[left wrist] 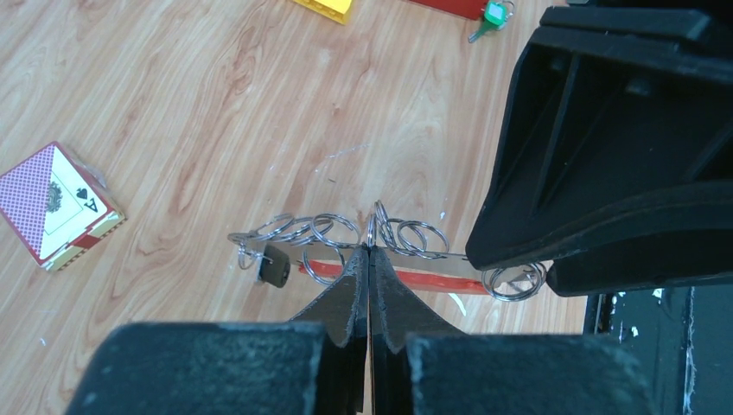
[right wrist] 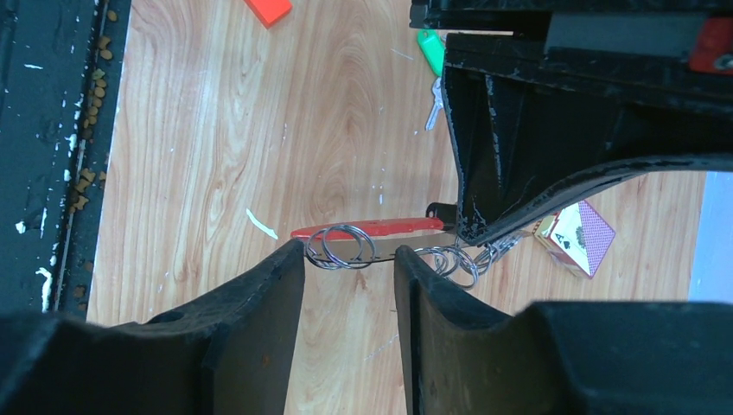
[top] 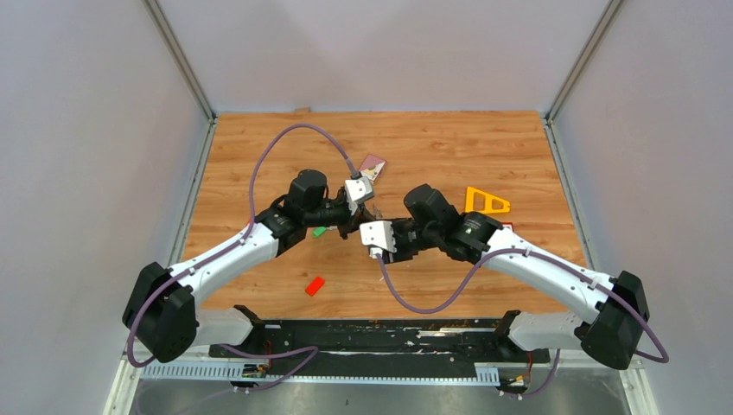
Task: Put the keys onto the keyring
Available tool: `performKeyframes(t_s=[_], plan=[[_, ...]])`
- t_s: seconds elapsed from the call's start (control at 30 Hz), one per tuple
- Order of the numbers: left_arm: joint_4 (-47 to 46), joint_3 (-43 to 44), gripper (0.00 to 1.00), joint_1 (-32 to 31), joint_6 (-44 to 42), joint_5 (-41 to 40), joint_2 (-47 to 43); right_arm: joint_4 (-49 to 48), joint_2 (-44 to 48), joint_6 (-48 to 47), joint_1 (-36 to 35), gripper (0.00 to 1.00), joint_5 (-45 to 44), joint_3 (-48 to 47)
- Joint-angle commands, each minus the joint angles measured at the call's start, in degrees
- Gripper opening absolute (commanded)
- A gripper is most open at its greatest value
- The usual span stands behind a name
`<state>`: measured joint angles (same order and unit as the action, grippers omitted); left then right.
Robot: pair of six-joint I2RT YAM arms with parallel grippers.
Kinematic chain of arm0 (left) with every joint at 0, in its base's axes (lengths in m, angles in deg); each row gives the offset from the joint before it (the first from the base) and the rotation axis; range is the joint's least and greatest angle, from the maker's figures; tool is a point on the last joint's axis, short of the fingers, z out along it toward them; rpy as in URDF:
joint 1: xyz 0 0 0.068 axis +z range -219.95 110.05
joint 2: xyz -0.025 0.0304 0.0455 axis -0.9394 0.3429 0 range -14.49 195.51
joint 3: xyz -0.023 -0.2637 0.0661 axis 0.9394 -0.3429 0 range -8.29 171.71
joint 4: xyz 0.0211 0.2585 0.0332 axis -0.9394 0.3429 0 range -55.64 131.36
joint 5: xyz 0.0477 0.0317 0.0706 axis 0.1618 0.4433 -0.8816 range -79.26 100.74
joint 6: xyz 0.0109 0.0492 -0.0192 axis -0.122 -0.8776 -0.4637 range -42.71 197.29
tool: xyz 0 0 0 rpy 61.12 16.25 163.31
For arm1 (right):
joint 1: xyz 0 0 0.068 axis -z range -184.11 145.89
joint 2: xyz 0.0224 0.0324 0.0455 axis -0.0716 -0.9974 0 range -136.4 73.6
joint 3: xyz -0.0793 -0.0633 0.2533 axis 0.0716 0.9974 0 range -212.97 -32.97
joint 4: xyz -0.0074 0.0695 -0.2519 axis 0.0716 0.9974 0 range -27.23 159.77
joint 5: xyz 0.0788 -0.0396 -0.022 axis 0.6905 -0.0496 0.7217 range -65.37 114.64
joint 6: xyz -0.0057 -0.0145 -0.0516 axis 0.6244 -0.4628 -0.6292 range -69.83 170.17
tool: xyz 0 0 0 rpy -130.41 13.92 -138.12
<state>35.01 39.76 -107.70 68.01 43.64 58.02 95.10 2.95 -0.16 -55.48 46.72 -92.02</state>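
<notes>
"How far along are you getting?"

"Partway, I judge. Your left gripper (left wrist: 369, 252) is clenching one ring of the keyring (left wrist: 423, 279). Your right gripper (right wrist: 350, 259) is standing with its jaws apart around the end rings. One black key (left wrist: 275, 266) is hanging on the bunch."

"What's remaining?"

"One green key (top: 320, 231) is lying loose on the table at the keyring's nine o'clock. No blue key is showing."

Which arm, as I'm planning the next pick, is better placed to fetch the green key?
Left. The left gripper is shut on the keyring; the right gripper stands open astride its end, apparently gripping nothing, but the green key is lying on the left arm's side.
</notes>
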Motion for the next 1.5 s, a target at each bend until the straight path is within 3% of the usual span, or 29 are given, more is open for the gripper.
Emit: performKeyframes(t_s=[0.0,0.3,0.47,0.6,0.77,1.1,1.23,1.47], plan=[[-1.7,2.4,0.00,-0.2,0.1,1.1,-0.2,-1.8,-0.4,-0.6,-0.8,0.41,-4.1,-2.2],[-1.6,2.4,0.00,-0.2,0.0,1.0,0.2,-4.0,1.1,0.3,-0.7,0.19,-7.3,-1.6],[-1.6,2.2,0.00,-0.2,-0.4,1.5,0.4,-4.5,2.1,0.9,-0.7,0.13,-8.0,-1.4],[-1.7,2.0,0.00,-0.2,-0.7,3.4,0.4,-5.7,2.9,1.4,-0.5,0.18,-9.1,0.1],[-2.0,2.0,0.00,-0.2,-0.2,6.3,0.1,-8.4,3.7,2.5,0.2,0.39,-8.2,3.5],[-5.7,-0.9,0.00,-0.2,-1.0,11.3,-1.5,-11.4,2.7,8.1,5.7,0.54,-3.1,5.5],[-6.4,-1.3,0.00,-0.2,-1.1,11.4,-1.6,-11.2,2.6,8.5,6.3,0.54,-0.2,5.3],[-6.7,-1.5,0.00,-0.2,-1.2,11.6,-1.2,-11.9,2.8,8.9,6.4,0.38,1.1,5.0]])
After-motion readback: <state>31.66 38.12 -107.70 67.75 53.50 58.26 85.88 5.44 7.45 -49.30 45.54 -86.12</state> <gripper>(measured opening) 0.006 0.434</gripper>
